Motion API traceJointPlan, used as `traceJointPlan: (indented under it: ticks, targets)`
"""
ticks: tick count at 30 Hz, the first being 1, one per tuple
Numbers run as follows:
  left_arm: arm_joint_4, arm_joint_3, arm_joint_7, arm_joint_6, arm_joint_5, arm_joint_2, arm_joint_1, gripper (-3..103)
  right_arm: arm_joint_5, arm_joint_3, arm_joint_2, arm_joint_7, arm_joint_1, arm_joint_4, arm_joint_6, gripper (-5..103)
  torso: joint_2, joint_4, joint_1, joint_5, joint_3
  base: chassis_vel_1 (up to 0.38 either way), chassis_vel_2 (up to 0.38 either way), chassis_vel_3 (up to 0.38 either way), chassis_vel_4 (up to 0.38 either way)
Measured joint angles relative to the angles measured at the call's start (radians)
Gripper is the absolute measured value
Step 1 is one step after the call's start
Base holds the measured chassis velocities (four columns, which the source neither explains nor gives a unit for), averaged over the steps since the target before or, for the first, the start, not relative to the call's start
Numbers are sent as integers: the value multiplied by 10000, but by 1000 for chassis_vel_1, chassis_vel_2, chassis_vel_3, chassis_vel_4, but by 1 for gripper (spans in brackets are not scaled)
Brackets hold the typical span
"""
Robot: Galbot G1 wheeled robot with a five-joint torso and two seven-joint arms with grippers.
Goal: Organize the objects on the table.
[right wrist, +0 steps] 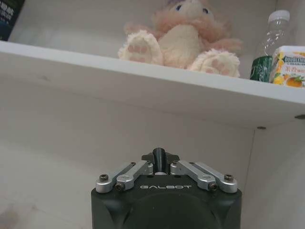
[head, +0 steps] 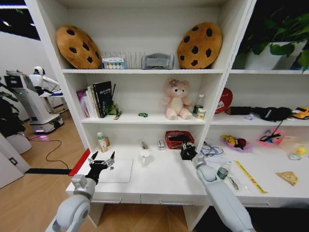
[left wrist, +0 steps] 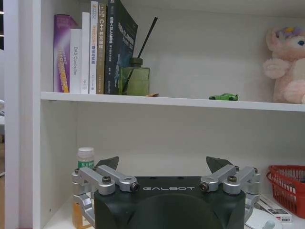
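Long white table [head: 169, 186] joined to white shelving, shallow drawers with slim handles along front edge. Slim silver-white laptop [head: 117, 170] lying flat and shut near table's left end. Left gripper [head: 102, 157] hovering over laptop's back edge, jaws spread wide, nothing between them. Right gripper [head: 188, 151] over table's middle, just before red basket [head: 179, 139], jaws closed on small dark object. Small clear bottle with green label [head: 222, 172] upright on table just beside right arm. Tiny green toy car [head: 143, 115] on shelf above, well apart from pink bear [head: 176, 99].
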State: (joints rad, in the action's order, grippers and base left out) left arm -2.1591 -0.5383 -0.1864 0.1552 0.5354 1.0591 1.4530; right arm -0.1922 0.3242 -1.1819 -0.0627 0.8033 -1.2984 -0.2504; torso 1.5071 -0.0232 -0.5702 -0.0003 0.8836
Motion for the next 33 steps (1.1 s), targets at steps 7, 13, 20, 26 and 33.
traceJointPlan:
  ticks: [7,13,20,26,33]
  targets:
    - [0,-1,0,0,1,0,0,100,776,197,-490,205,-798,915,-1184,11,1,3,0,1,0,0,0,0,0]
    - [0,-1,0,0,0,0,0,100,1324,496,-413,641,-907,1284,-1306,11,2,-2,1,3,0,0,0,0,0]
    - [0,0,0,0,0,0,0,100,1460,610,-345,858,-886,1760,-1674,11,2,-2,1,3,0,0,0,0,0]
    - [0,-1,0,0,0,1,1,100,1440,543,-729,1122,-1039,2529,-2476,11,2,3,1,3,0,0,0,0,0]
    - [0,0,0,0,0,0,0,100,1540,579,-1006,1055,-1205,3119,-2988,11,2,1,2,2,-1,0,0,0,0]
